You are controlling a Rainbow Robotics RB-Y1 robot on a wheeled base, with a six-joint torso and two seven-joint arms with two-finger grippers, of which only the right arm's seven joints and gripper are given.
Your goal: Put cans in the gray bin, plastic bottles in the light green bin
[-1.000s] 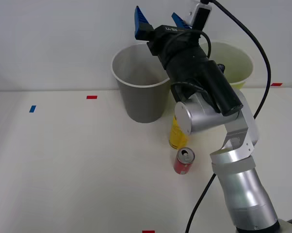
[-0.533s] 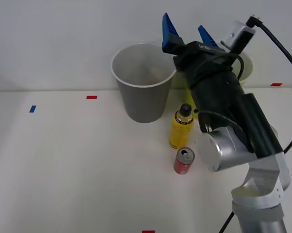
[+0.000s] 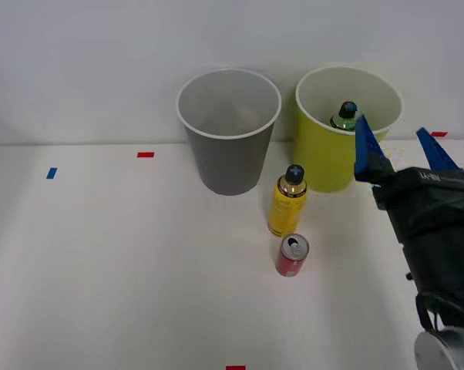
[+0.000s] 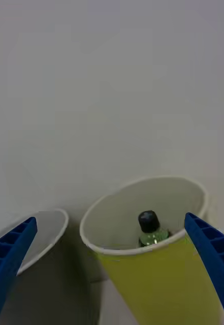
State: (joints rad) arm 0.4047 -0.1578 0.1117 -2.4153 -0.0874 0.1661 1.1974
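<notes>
White matte tabletop (image 3: 101,254) against a plain wall carries the round tapered gray bin (image 3: 228,131) and light green bin (image 3: 332,158) holding a dark green bottle (image 3: 344,116), yellow bottle (image 3: 287,202) and red can (image 3: 292,256) in front, right gripper (image 3: 401,150) spread, empty.

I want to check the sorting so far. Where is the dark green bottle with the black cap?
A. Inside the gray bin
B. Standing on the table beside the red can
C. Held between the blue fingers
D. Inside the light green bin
D: the dark green bottle stands upright inside the light green bin, its cap below the rim.
</notes>
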